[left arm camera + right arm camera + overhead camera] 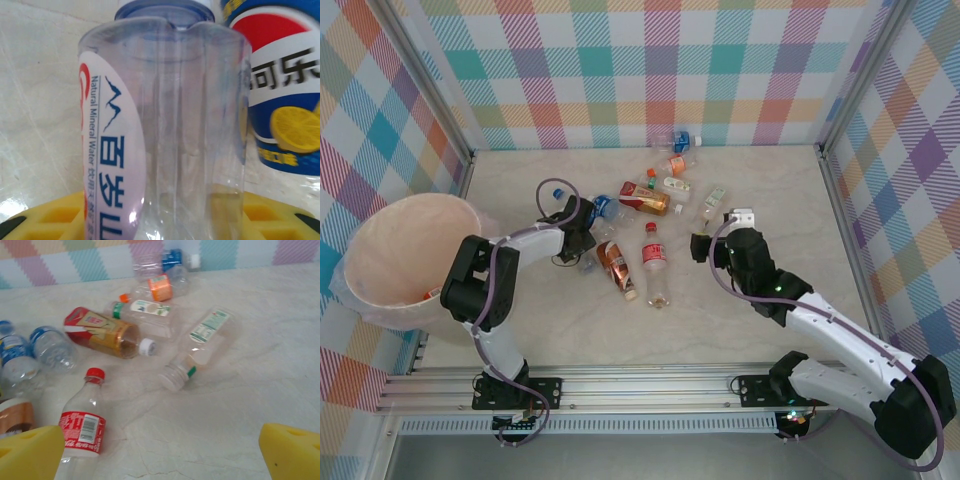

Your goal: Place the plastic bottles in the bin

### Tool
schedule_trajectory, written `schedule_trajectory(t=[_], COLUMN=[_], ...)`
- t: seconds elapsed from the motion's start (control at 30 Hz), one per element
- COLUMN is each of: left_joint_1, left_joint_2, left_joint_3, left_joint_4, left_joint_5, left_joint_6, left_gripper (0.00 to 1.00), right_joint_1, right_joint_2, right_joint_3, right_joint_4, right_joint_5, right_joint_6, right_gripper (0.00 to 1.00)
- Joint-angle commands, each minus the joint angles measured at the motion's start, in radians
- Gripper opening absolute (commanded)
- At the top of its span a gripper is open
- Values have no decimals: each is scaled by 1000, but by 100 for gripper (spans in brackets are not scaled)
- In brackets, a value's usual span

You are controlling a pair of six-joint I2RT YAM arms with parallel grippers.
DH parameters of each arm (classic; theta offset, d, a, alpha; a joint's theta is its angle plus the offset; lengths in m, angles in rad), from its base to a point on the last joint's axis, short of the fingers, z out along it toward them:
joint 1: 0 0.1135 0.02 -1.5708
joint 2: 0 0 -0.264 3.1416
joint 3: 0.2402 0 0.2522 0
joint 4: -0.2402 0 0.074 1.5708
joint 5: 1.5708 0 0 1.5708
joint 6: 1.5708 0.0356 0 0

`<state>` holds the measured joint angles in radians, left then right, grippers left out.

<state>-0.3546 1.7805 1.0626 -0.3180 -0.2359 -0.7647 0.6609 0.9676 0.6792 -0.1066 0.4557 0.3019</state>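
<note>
Your left gripper [582, 232] is clenched on the clear mineral water bottle [170, 125], at the nine o'clock edge of the pile of plastic bottles. The yellow pads [55, 217] bracket its lower body. That bottle is thin-walled and looks empty, so expect it to flex. Lift slowly and straight up before you swing anywhere.

Mind the neighbour. A blue-labelled cola bottle [285, 100] sits at two o'clock of the held one, very close. From this near view you probably cannot tell whether the two are touching. A vertical lift should keep you from dragging it along or rolling it off.

The bin [395, 312] lies at nine o'clock of the gripper, beside the left arm's own elbow. Raise the bottle above the rim first, then carry it across. Let go only when it hangs well inside the wide mouth, not over the edge.

Your right gripper [705, 245] is spread wide and holding nothing, hovering at the three o'clock side of the pile. In its wrist view the red-labelled cola bottle [82, 427] lies at nine o'clock and a green-capped clear bottle [200, 347] at twelve. Keep that arm parked while the left one crosses.
</note>
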Motion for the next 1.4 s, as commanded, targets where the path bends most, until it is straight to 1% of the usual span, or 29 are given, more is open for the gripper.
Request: schedule_trajectory(t=[0.0, 0.13, 0.27, 0.43, 0.57, 0.67, 0.8, 1.03, 1.13, 1.23, 1.3, 1.37], left_joint_1=[13, 11, 6, -9, -11, -11, -11, -9, -9, -7, -5, 6], left_joint_2=[-103, -165, -214, -274, -331, -385, -462, -578, -614, -656, -692, -712], left_joint_3=[11, 49, 107, 167, 228, 285, 367, 484, 525, 534, 511, 508], left_joint_4=[-22, -71, -110, -140, -177, -215, -272, -368, -413, -428, -400, -392], left_joint_5=[-13, -10, 45, 68, 116, 134, 122, -4, -91, -265, -417, -520], left_joint_6=[45, 72, 101, 128, 145, 184, 249, 379, 450, 512, 565, 608], left_gripper=[47, 46, 45, 45, 45, 45, 45, 45, 45, 45, 45, 45], right_joint_1=[3, 3, 3, 2, 3, 3, 3, 2, 2, 3, 3, 2], right_joint_2=[-32, -32, -20, 4, 19, 36, 62, 112, 131, 148, 160, 172], right_joint_3=[-2, -4, -4, 14, 23, 35, 49, 78, 89, 96, 100, 105], right_joint_4=[81, 118, 164, 186, 204, 208, 224, 245, 245, 254, 260, 266], right_joint_5=[-119, -191, -257, -249, -255, -260, -284, -308, -317, -323, -328, -333], right_joint_6=[-157, -203, -221, -224, -226, -227, -224, -212, -206, -201, -196, -192], right_gripper=[100, 100, 100, 100, 100, 100, 100, 100, 100, 100, 100, 100])
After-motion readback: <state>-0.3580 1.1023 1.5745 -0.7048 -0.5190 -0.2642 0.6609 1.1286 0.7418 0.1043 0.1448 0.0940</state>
